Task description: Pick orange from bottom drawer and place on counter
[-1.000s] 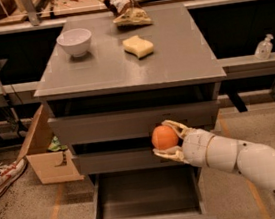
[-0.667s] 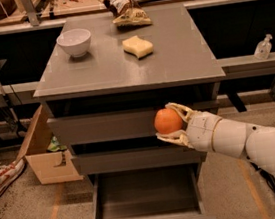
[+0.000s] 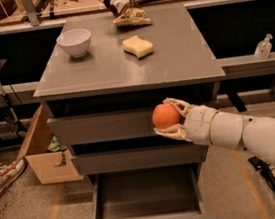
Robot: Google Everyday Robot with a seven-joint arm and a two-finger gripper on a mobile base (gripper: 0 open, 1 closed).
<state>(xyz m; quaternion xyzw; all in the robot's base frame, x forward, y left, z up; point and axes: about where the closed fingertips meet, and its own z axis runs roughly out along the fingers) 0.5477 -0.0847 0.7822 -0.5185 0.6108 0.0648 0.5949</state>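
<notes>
Before the top drawer front (image 3: 104, 127), the gripper (image 3: 166, 119) clasped the orange (image 3: 163, 114), apparently just below the counter (image 3: 121, 63) edge.

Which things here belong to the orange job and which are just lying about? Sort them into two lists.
Part of the job: orange; gripper, jaws shut on it in front of the upper drawers; bottom drawer, open; counter.

Lying about: bowl, sponge and crumpled bag on the counter; cardboard box on the floor; bottle at right.
</notes>
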